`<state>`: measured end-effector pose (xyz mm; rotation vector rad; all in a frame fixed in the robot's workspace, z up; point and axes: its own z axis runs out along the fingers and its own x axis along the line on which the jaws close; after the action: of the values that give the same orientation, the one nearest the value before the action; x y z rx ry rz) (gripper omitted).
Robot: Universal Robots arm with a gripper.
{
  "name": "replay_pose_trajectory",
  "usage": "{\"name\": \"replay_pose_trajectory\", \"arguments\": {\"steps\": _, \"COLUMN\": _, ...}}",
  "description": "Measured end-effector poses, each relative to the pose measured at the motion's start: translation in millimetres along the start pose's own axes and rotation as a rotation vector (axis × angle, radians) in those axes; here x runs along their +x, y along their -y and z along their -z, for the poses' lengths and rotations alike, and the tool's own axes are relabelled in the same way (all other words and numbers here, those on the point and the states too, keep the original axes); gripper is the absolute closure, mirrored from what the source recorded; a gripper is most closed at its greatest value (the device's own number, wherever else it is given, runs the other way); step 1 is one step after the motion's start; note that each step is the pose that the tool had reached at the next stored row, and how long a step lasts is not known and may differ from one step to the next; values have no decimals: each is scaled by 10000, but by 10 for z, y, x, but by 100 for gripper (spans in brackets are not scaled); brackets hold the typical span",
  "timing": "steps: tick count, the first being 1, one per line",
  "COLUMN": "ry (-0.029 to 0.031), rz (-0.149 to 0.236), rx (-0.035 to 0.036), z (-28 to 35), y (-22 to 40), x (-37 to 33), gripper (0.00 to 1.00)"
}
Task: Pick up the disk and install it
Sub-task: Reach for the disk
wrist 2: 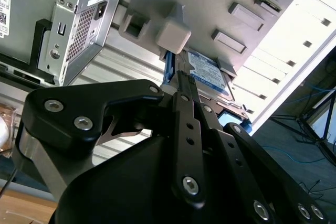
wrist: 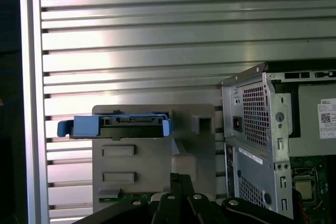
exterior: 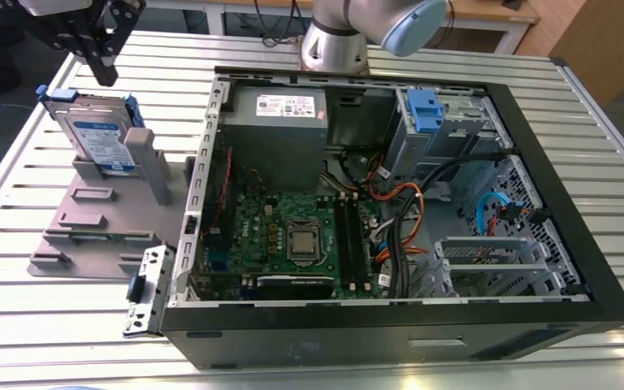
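Note:
The disk stands upright on its edge in a grey plastic stand at the exterior view's left, beside the open computer case. It is silver-grey with a blue-and-white label and a blue bracket. My black gripper hangs just above the disk's top edge, apart from it, with its fingers close together and nothing between them. In the second wrist view the fingertips point toward the disk's label. In the first wrist view the disk's blue-framed top edge lies beyond the gripper.
The case lies open on a slatted metal table, with a motherboard, a grey power supply and a drive bay with a blue latch. A flat metal bracket with a black latch sticks out from the case's near-left corner.

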<state>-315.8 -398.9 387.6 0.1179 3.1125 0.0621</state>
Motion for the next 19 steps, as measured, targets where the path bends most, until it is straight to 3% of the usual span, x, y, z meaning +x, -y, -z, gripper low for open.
{"name": "replay_pose_trajectory", "arguments": {"steps": 1, "ry": 0, "rz": 0, "rx": 0, "z": 0, "y": 0, "x": 2, "gripper": 89}}
{"name": "replay_pose_trajectory", "arguments": {"steps": 3, "ry": 0, "rz": 0, "rx": 0, "z": -32, "y": 14, "x": 164, "gripper": 89}}
{"name": "replay_pose_trajectory", "arguments": {"steps": 14, "ry": 0, "rz": 0, "rx": 0, "z": -35, "y": 14, "x": 170, "gripper": 89}}
{"name": "replay_pose_trajectory", "arguments": {"steps": 15, "ry": 1, "rz": 1, "rx": 0, "z": -45, "y": 20, "x": 233, "gripper": 89}}
{"name": "replay_pose_trajectory", "arguments": {"steps": 19, "ry": 0, "rz": 0, "rx": 0, "z": -46, "y": 21, "x": 255, "gripper": 89}}
